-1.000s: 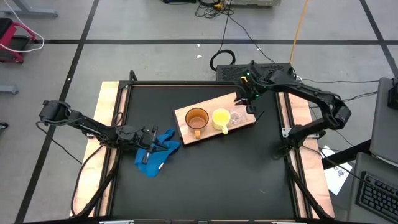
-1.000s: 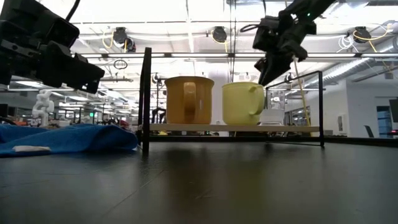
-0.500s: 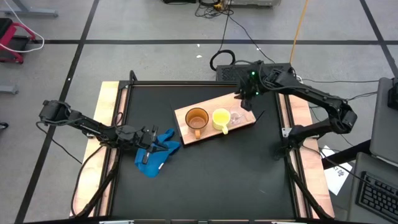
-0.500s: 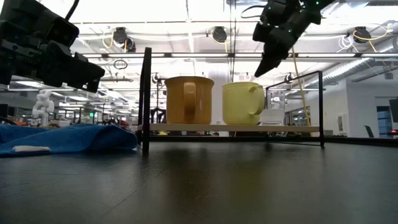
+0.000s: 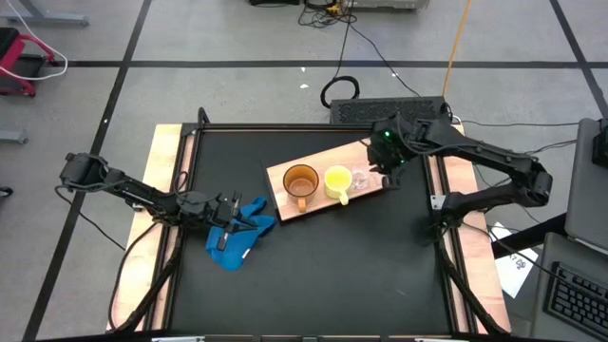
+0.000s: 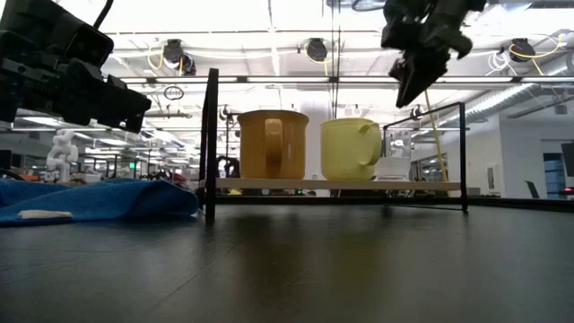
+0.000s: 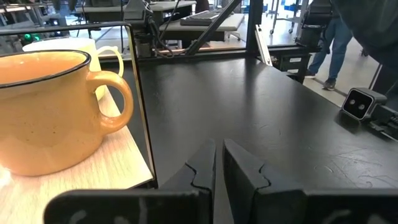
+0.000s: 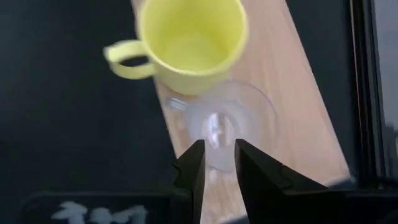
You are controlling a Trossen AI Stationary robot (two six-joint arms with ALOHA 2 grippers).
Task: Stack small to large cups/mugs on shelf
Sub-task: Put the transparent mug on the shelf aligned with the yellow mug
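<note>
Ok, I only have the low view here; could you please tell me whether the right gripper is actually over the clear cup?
Observer: Yes. Its wrist view looks down past the right gripper onto the clear cup; the fingers are slightly apart and hold nothing.
Operator: Thanks. Is the cup inside the yellow mug?
Observer: No. From above it stands on the shelf beside the yellow mug, at the end of the row opposite the orange mug.
Operator: And the left arm?
Observer: The left gripper is at the blue cloth, well off the shelf, fingers together.
</note>
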